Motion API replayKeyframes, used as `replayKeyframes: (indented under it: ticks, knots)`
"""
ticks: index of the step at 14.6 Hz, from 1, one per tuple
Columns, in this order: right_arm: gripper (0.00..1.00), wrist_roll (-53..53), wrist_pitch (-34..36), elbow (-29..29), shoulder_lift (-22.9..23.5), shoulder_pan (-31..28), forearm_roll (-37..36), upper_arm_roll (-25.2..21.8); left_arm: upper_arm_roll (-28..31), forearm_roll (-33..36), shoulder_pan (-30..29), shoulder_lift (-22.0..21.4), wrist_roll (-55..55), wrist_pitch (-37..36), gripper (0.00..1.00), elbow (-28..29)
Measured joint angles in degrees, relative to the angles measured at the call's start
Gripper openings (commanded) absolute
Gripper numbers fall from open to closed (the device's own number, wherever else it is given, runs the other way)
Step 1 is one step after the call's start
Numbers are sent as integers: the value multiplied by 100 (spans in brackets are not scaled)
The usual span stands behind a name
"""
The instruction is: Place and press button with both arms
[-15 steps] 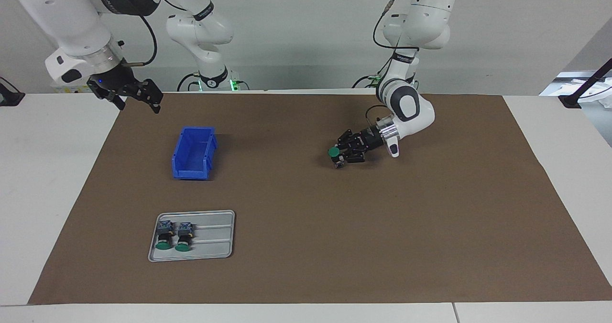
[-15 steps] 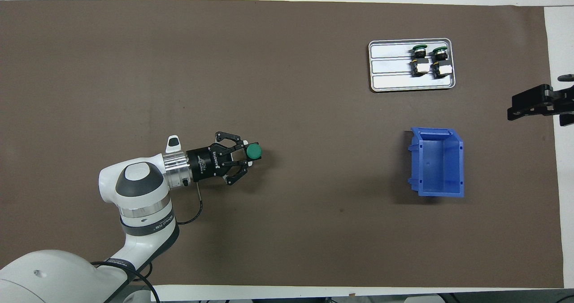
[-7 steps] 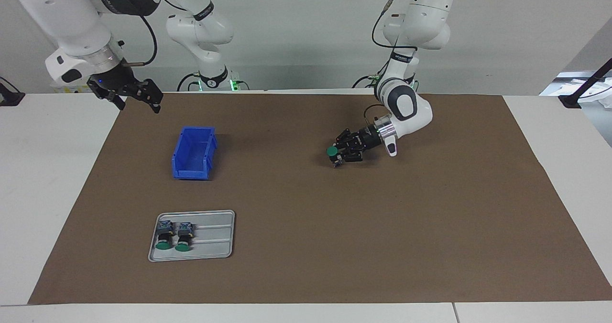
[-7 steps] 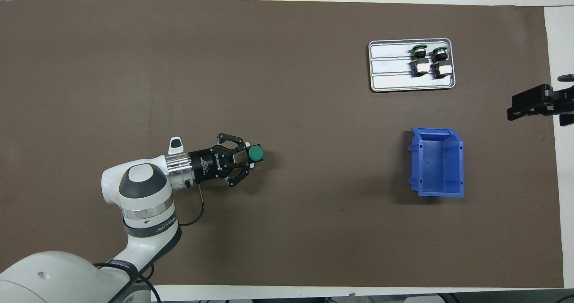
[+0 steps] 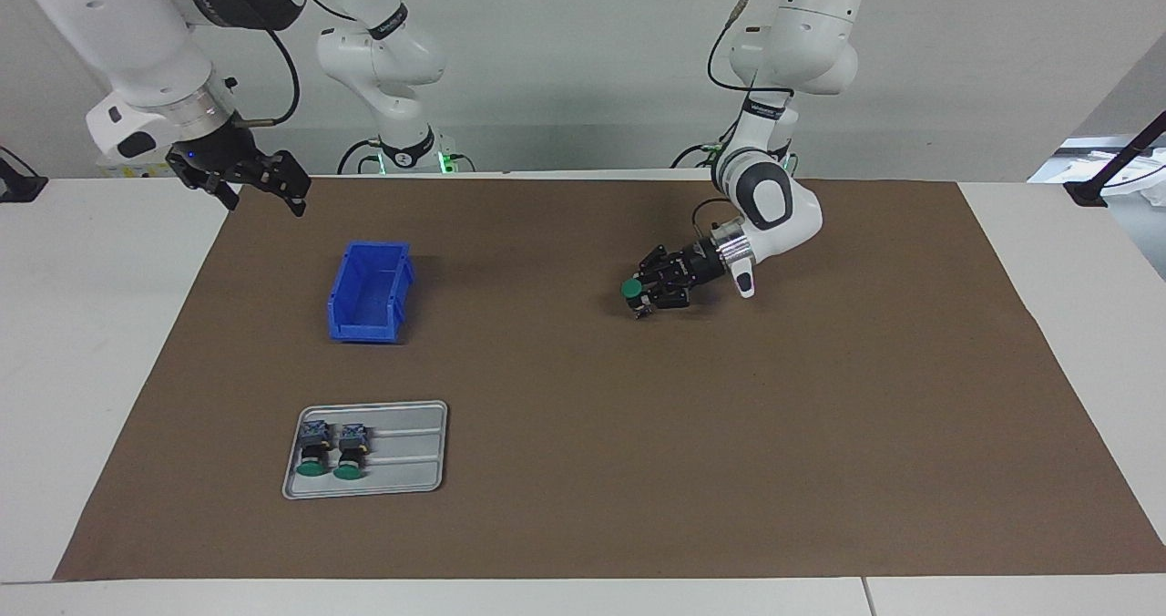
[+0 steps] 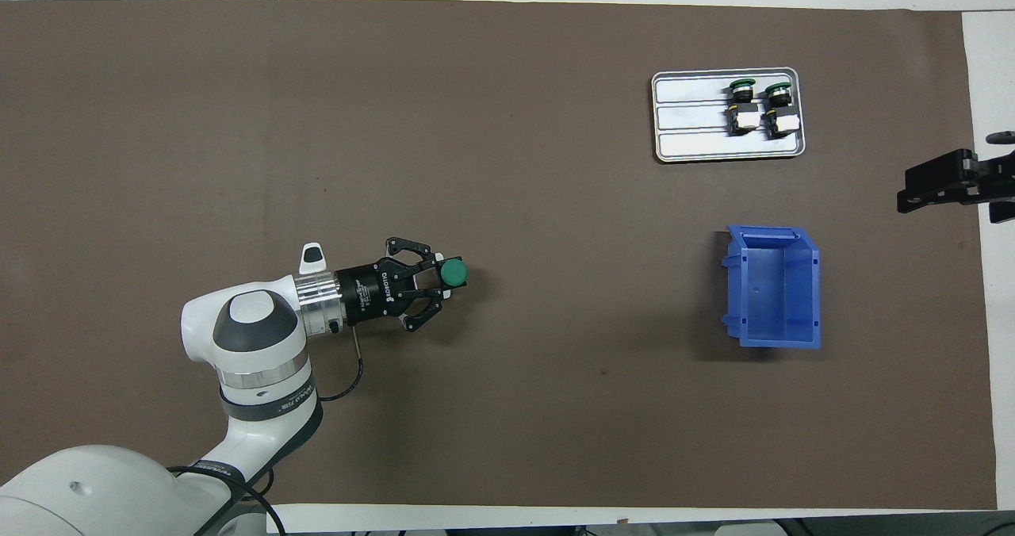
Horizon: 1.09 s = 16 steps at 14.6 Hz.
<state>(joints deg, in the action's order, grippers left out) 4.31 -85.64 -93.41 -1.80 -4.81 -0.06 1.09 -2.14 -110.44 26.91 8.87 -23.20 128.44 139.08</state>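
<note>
The button (image 5: 630, 287) (image 6: 453, 270) shows its round green cap upward and stands upright in the middle of the brown mat, toward the left arm's end. My left gripper (image 5: 641, 297) (image 6: 442, 276) is shut on its body from the side, just above the mat; I cannot tell whether the base touches the mat. My right gripper (image 5: 262, 197) (image 6: 944, 187) hangs open and empty in the air over the mat's edge at the right arm's end, where that arm waits.
A blue bin (image 5: 369, 292) (image 6: 773, 286) stands open on the mat between the two grippers. Farther from the robots, a grey tray (image 5: 410, 452) (image 6: 690, 124) holds two more green-capped buttons (image 5: 330, 452) lying on their sides.
The left gripper with the button has shifted very slightly and its wrist has drawn in a little. The right arm has not moved.
</note>
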Motion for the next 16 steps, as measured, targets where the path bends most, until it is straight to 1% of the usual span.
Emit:
replayKeyframes:
  ticks: [3, 5, 8, 10, 13, 15, 16]
  knots:
    - [98, 0, 0, 0, 0, 0, 0, 0, 0, 0, 0, 0, 5, 5, 36, 0]
    - [98, 0, 0, 0, 0, 0, 0, 0, 0, 0, 0, 0, 7, 15, 42, 0]
    - [98, 0, 0, 0, 0, 0, 0, 0, 1, -1, 0, 0, 11, 67, 45, 0]
    - [98, 0, 0, 0, 0, 0, 0, 0, 1, -2, 0, 0, 14, 128, 50, 0]
    - [98, 0, 0, 0, 0, 0, 0, 0, 1, -3, 0, -7, 18, 206, 53, 0]
    - [98, 0, 0, 0, 0, 0, 0, 0, 1, -4, 0, -30, 19, 245, 61, 0]
    - [98, 0, 0, 0, 0, 0, 0, 0, 1, -5, 0, -53, 19, 273, 68, 0]
